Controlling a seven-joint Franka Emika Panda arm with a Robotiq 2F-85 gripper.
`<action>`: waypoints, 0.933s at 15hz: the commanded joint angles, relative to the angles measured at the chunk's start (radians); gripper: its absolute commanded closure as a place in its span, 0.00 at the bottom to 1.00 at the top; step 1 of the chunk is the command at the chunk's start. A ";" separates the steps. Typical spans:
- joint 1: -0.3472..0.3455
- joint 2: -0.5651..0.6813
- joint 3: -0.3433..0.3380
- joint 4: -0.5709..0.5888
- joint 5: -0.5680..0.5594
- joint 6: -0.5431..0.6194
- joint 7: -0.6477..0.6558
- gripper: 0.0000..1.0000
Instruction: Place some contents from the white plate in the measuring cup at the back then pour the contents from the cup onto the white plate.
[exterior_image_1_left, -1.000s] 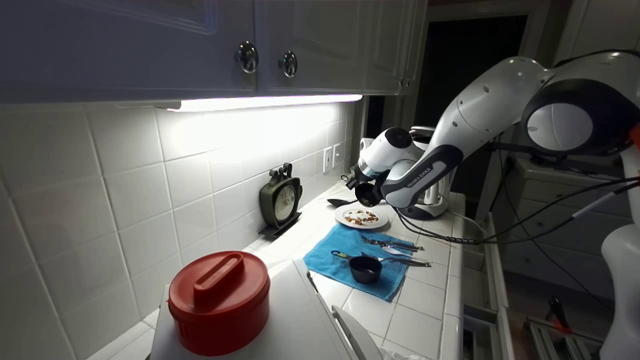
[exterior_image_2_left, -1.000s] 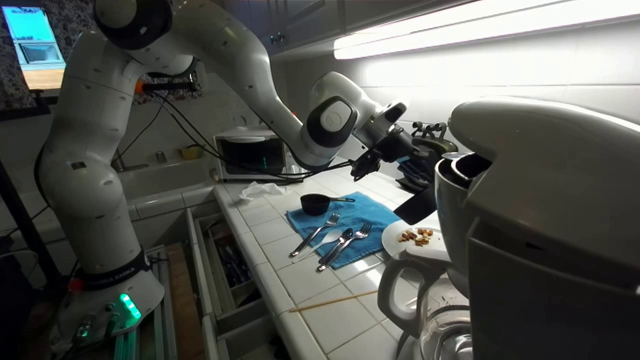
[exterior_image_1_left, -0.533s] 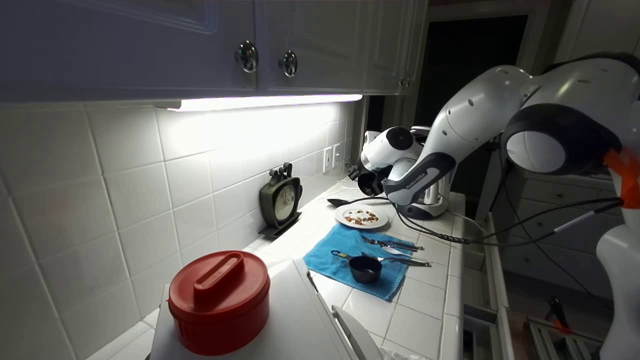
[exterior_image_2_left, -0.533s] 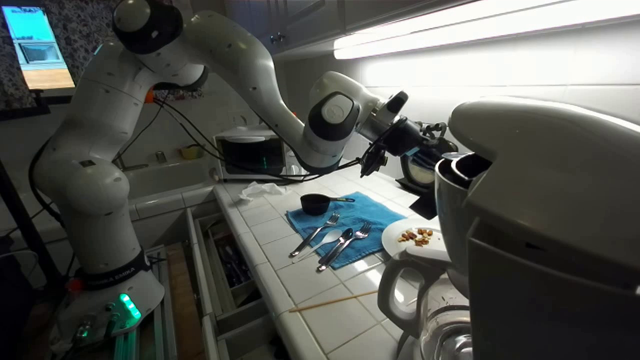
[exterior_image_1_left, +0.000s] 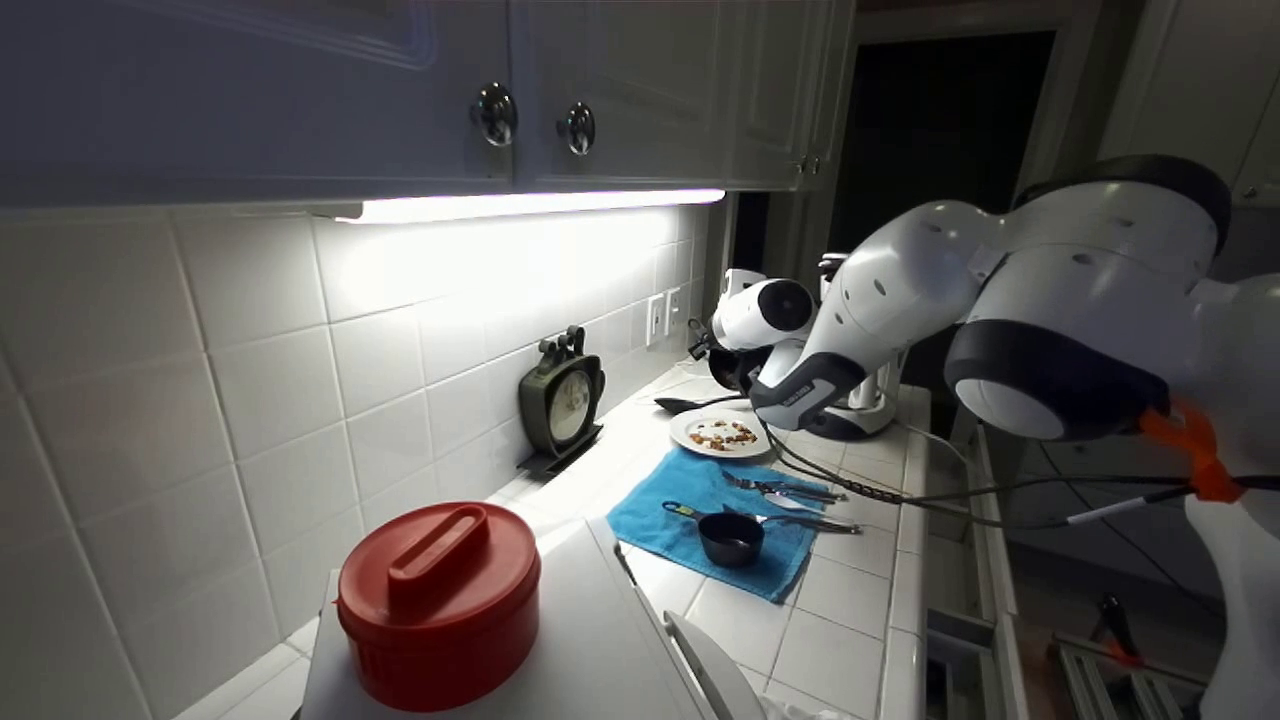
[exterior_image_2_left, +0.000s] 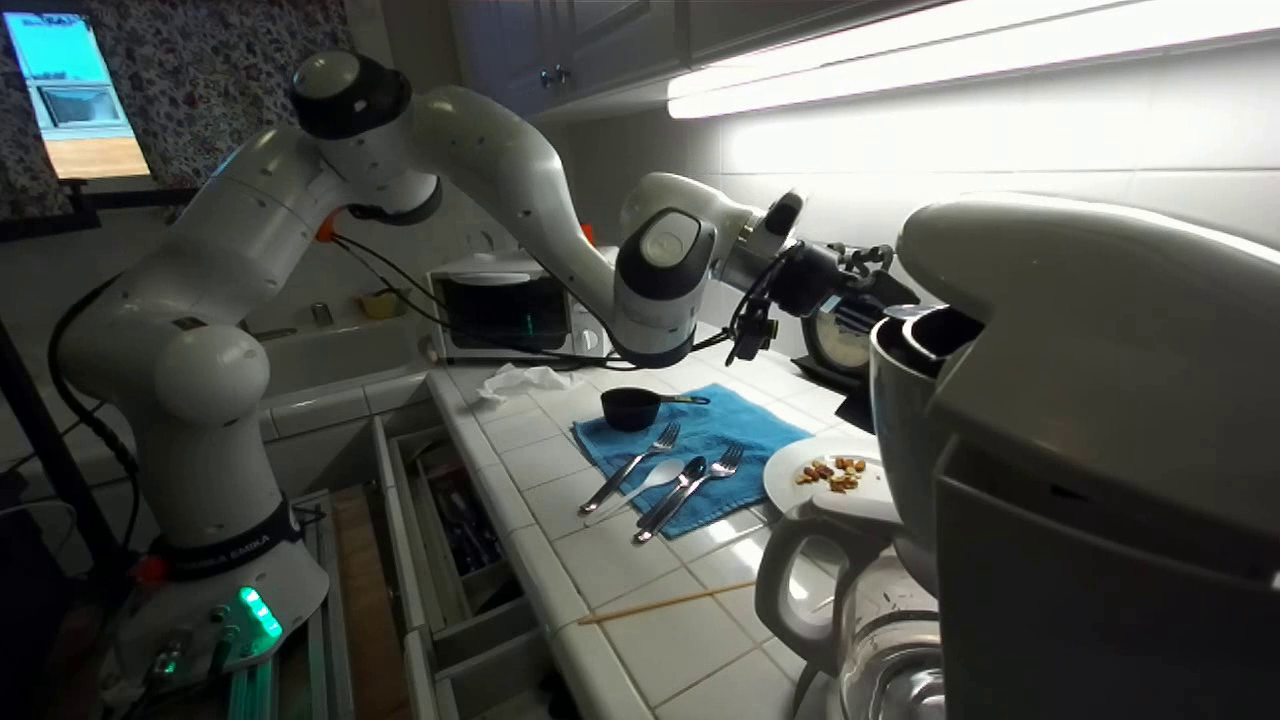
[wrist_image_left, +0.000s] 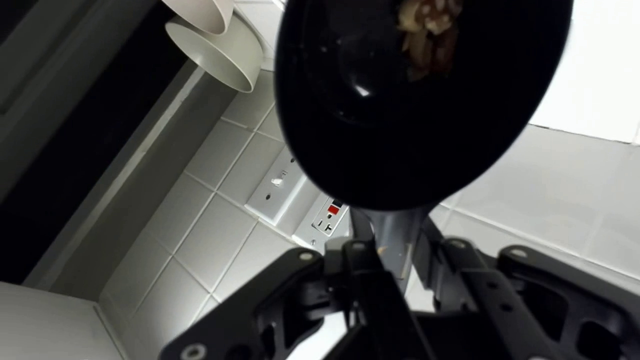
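In both exterior views the robot arm (exterior_image_1_left: 900, 280) bends lower than a sec ago, its upper half sunk, while the gripper (wrist_image_left: 394, 232) has shifted only a bit, approx. same pos. by the tiled wall (exterior_image_1_left: 290, 390). In the wrist view we see its jaws narrow, pinching the handle (wrist_image_left: 392, 220) of the dark measuring cup (wrist_image_left: 400, 160). We find the cup raised off the counter (exterior_image_1_left: 845, 590), w/ a few brown bits (wrist_image_left: 430, 30) inside. A sec ago its round mouth faced us in an exterior view; now the wrist (exterior_image_1_left: 785, 305) covers most of it, so we can't tell the exact tilt. A round dial (exterior_image_2_left: 838, 340), hidden earlier, now shows just below the gripper in an exterior view. The white plate (exterior_image_1_left: 683, 434) hasn't moved: flat on the counter next to the blue towel (exterior_image_1_left: 645, 505), w/ more bits (exterior_image_1_left: 725, 436) scattered on it, same as bef. On the towel, also unchanged, we note a 2nd dark cup (exterior_image_1_left: 732, 540) & assorted cutlery (exterior_image_2_left: 692, 470). The white coffee maker (exterior_image_2_left: 1080, 320) hides part of the plate in an exterior view; the red lidded tub (exterior_image_1_left: 440, 620) is where it was, atop a white appliance (exterior_image_1_left: 590, 640).
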 joint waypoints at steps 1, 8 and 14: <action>0.031 0.101 -0.024 0.003 0.225 0.045 -0.107 0.93; 0.077 0.189 -0.057 -0.015 0.441 0.094 -0.183 0.93; 0.120 0.254 -0.101 -0.043 0.559 0.140 -0.197 0.93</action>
